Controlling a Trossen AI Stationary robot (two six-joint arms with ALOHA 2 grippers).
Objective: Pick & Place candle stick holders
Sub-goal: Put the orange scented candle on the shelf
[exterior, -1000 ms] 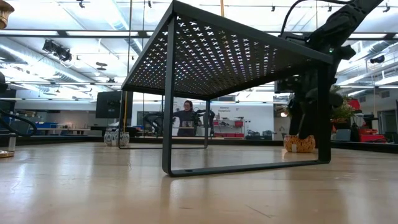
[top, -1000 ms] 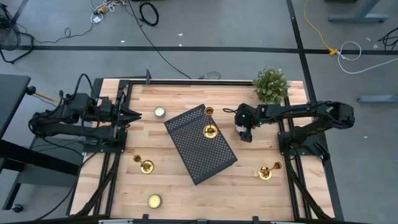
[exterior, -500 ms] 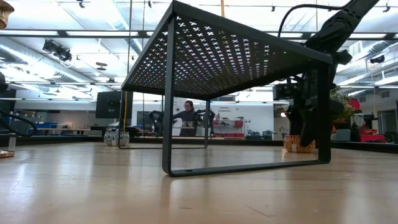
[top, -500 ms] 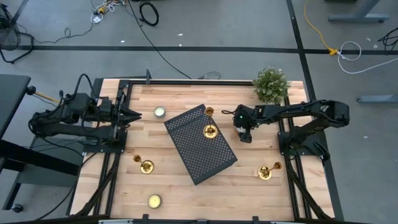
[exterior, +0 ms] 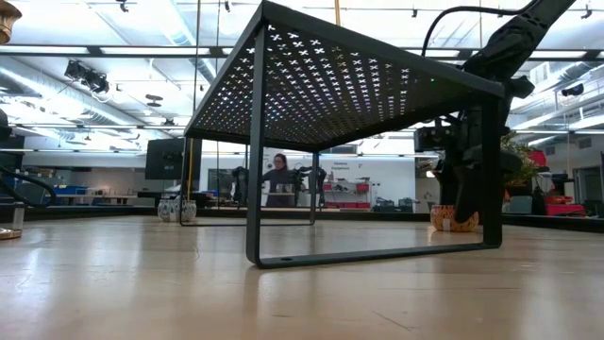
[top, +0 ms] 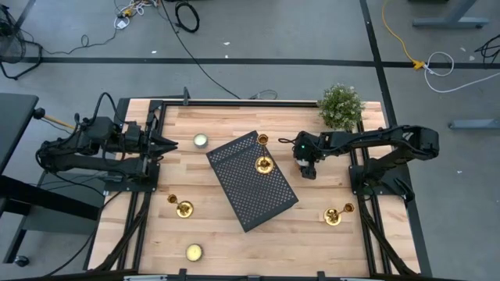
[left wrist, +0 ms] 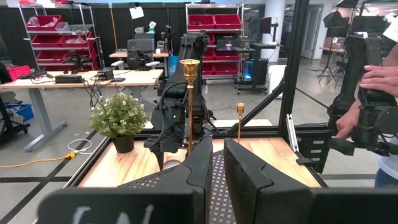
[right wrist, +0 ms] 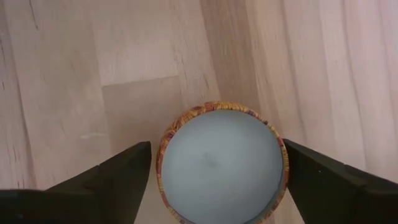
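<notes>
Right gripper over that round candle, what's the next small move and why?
Probably close the fingers. The right gripper is open, straddling the round candle on the table, one finger on each side with gaps showing. It is a flat candle though, not a brass holder, so lifting away might be wiser.

Left gripper: two dark fingers close together, nothing between them. Perforated black stand just beyond the fingers, on a wooden table. Two brass candle stick holders: tall one standing upright; shorter one farther back. Other arm, dark, pointing down behind the tall holder. Small potted plant at the far corner. A person's hand at the frame edge. Red storage bins on shelving beyond.
</notes>
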